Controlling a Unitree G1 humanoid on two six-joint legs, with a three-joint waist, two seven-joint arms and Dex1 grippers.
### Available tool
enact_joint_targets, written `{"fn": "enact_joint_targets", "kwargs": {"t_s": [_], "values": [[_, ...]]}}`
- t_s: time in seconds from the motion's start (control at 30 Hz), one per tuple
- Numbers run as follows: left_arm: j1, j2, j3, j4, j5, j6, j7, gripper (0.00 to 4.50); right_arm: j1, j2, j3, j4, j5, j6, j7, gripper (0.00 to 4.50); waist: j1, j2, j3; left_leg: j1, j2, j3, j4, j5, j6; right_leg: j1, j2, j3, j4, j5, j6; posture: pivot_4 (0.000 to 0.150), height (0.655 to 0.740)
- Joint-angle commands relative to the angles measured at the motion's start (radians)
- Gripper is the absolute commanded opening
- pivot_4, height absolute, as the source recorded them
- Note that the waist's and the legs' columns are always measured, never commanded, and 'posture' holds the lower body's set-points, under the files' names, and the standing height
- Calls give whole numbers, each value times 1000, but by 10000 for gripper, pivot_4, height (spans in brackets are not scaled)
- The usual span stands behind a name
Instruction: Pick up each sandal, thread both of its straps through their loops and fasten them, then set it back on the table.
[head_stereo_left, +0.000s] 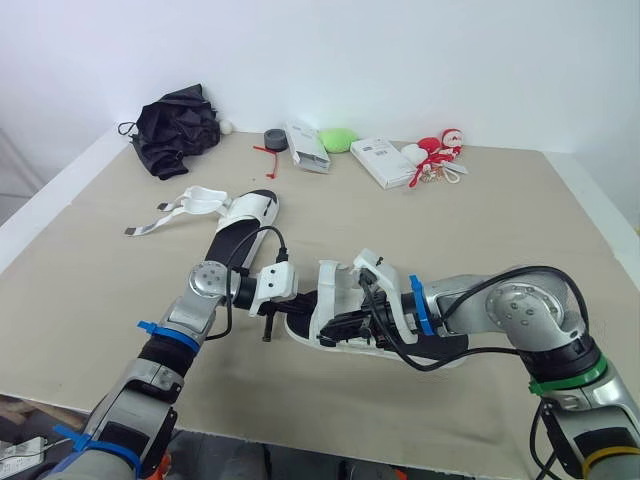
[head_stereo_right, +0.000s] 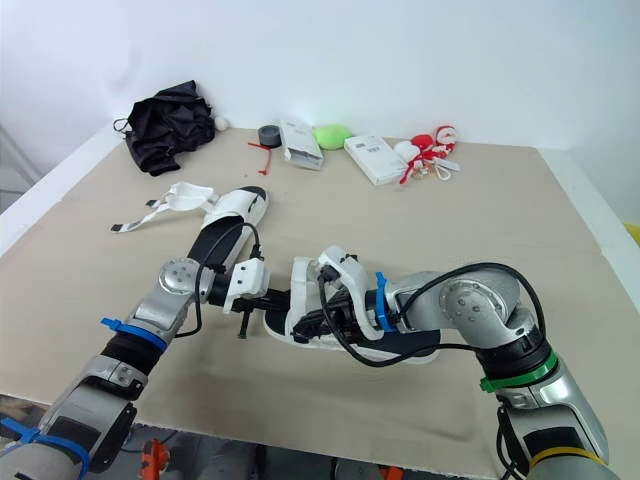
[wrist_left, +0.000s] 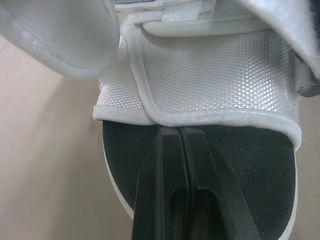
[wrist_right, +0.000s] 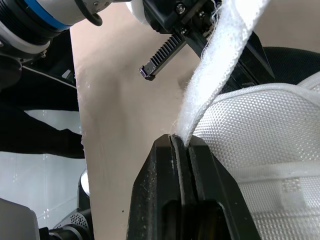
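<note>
Hidden: near sandal (head_stereo_left: 335, 335) middle is covered by the right arm (head_stereo_left: 500, 310).
Left fingers (wrist_left: 167, 165): clenched on its mesh upper (wrist_left: 210, 75) hem.
Right fingers (wrist_right: 160, 170): clenched on white strap (wrist_right: 215, 75).
Place: table (head_stereo_left: 480, 220) centre; second sandal (head_stereo_left: 240, 225) at 11 o'clock.

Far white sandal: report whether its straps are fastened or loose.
Unfastened: the far white-and-black sandal has white straps trailing flat over the beige table.

Two white sandals, black footbeds. The near sandal (head_stereo_left: 328, 300) is at the front middle of the table (head_stereo_left: 500, 220), sole down, and whether it is resting or just lifted is hard to call. Its mesh upper stands up, with one fuzzy strap (wrist_right: 215, 75) pulled loose. The far sandal (head_stereo_left: 240, 225) lies flat behind it to the left, its straps (head_stereo_left: 160, 222) trailing unfastened to the left.
</note>
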Motion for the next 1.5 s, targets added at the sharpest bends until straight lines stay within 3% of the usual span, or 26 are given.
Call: {"fn": "enact_joint_targets", "kwargs": {"t_s": [0.03, 0.1, 0.13, 0.37, 0.67, 0.77, 0.87, 0.93, 1.5], "values": [[63, 10, -109, 108, 100, 35, -18, 0, -9, 16, -16, 58, -21, 40, 34, 19209, 0, -1, 0, 0, 0, 0, 0, 0, 0, 0, 0, 0, 0, 0, 0, 1500, 7322], [60, 9, -110, 112, 100, 33, -18, 0, -32, 41, -71, 115, -1, 61, 39, 26543, 0, -1, 1, 0, 0, -1, 0, 0, 0, 0, 0, -1, 0, 0, 0, 1500, 7322], [58, 9, -110, 116, 100, 32, -18, 0, -48, 56, -111, 152, 17, 72, 41, 28014, 0, -1, 2, 0, 0, -1, 1, 0, 0, 1, 0, -1, 0, 0, 0, 1500, 7322], [48, 3, -111, 138, 102, 20, -19, 0, -160, 118, -258, 289, 25, 147, 12, 28014, -1, -1, 5, 0, -2, -5, 1, 1, -1, 1, 0, -2, 1, 3, -4, 1500, 7322], [42, -3, -108, 160, 104, 8, -14, 0, -190, 208, -286, 304, -54, 220, -55, 28014, -1, -1, 5, 0, -3, -7, 2, 1, -1, 1, 0, -3, 1, 3, -4, 1500, 7322], [42, -3, -108, 162, 104, 7, -14, 0, -189, 225, -313, 305, -76, 218, -62, 21621, -1, -1, 5, 0, -3, -7, 2, 1, -1, 1, 0, -4, 1, 3, -4, 1500, 7322], [44, -3, -108, 160, 104, 7, -14, 0, -185, 237, -336, 299, -88, 224, -57, 6829, -1, -1, 5, 0, -3, -7, 2, 1, -1, 1, 0, -4, 1, 3, -3, 1500, 7322], [45, -2, -108, 158, 104, 7, -14, 0, -184, 238, -339, 292, -97, 230, -51, 509, -1, -1, 5, 0, -3, -7, 2, 1, -1, 1, 0, -4, 1, 3, -3, 1500, 7322], [32, -7, -102, 175, 105, 1, -5, 0, -65, 166, -194, 97, -143, 240, 54, 509, -1, -1, 5, 0, -4, -8, 2, 1, -1, 1, -2, -5, 1, 1, 1, 1500, 7322]]}}
